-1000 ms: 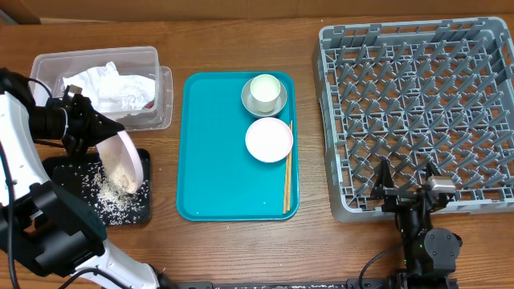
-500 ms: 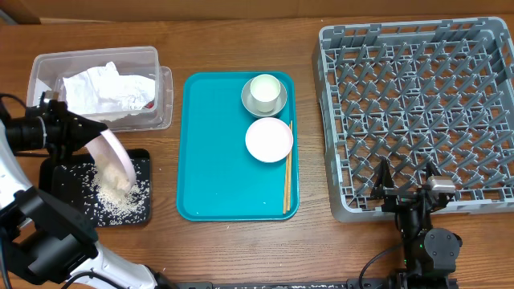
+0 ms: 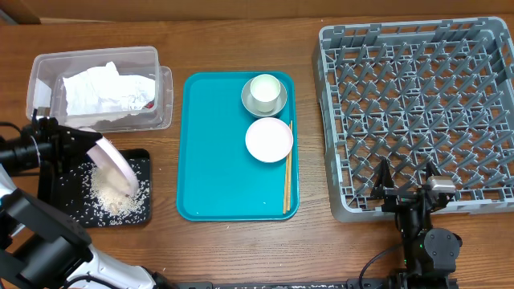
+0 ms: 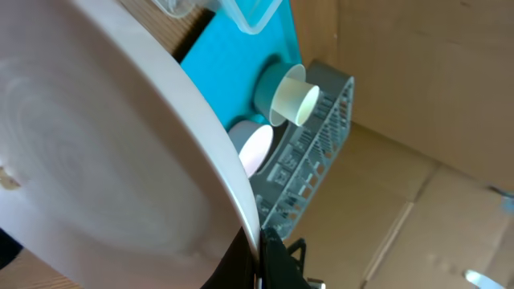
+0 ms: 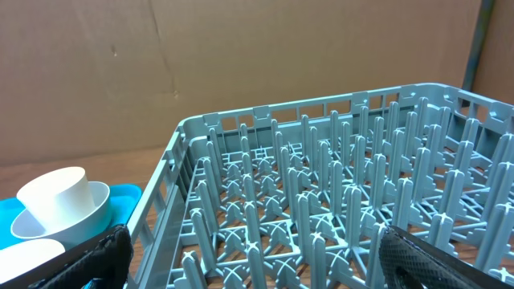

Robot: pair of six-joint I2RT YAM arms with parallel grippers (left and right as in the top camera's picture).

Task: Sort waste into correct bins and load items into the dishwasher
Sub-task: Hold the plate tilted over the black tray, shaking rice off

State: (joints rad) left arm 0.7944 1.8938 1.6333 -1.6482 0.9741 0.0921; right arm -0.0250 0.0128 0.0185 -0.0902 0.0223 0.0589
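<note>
plate [image 3: 119, 163] one, bowls [image 3: 268, 140] two, cup [image 3: 264, 87] one

A large white plate [image 4: 96, 160] is filling the left of the frame, tilting steeply. The left gripper [image 4: 259, 254] is pinching its rim at bottom centre. Past the rim, a pale cup [image 4: 295, 98] is sitting in a small grey bowl [image 4: 268, 82] on the teal tray [image 4: 233, 64], with a white bowl [image 4: 255, 148] just below and the grey rack [image 4: 312, 164] lying to their right.
</note>
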